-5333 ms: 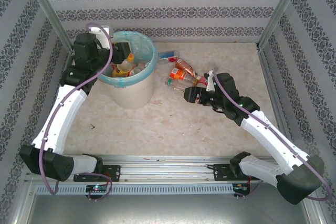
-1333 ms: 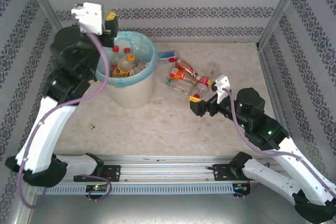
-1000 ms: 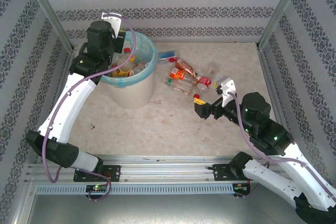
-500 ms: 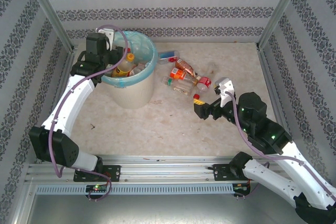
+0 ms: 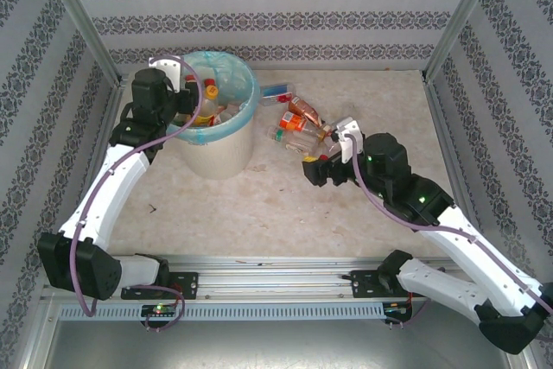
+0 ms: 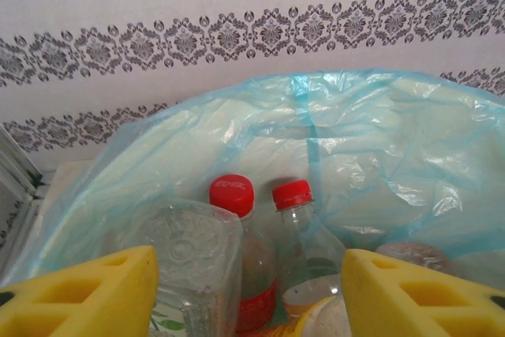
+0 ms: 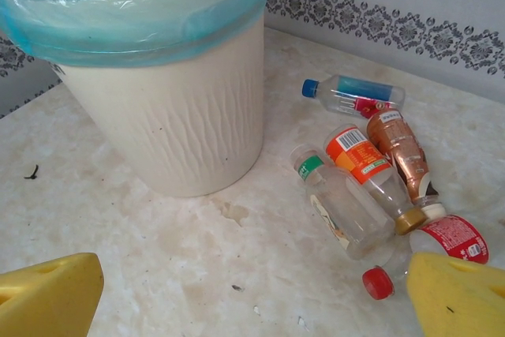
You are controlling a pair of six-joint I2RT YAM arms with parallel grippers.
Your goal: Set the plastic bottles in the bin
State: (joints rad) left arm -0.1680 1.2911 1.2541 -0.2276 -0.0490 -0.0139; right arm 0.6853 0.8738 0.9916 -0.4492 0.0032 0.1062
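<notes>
Upper left of table [image 5: 259, 205] taken by bin [image 5: 216, 157]. Upper centre: plastic bottles [image 5: 298, 123] scattered just right of bin, narrow gap between. Lower centre bare, free passage. Bin mouth partly crowded with bottles.

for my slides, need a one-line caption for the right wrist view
Open right pincer well above the table, facing loose bottles lying beside the lined bin.

Left wrist view: my left end effector [image 6: 249, 286] cut off by bottom edge. Red-capped bottles [image 6: 231, 195] in bin [image 6: 379, 163] hidden below shoulders by other bottles and frame edge.

Right wrist view: bin top cut off by upper edge; my right end effector [image 7: 252, 286] finger covers part of red-labelled bottle [image 7: 451, 238]. Label print too small to read.
</notes>
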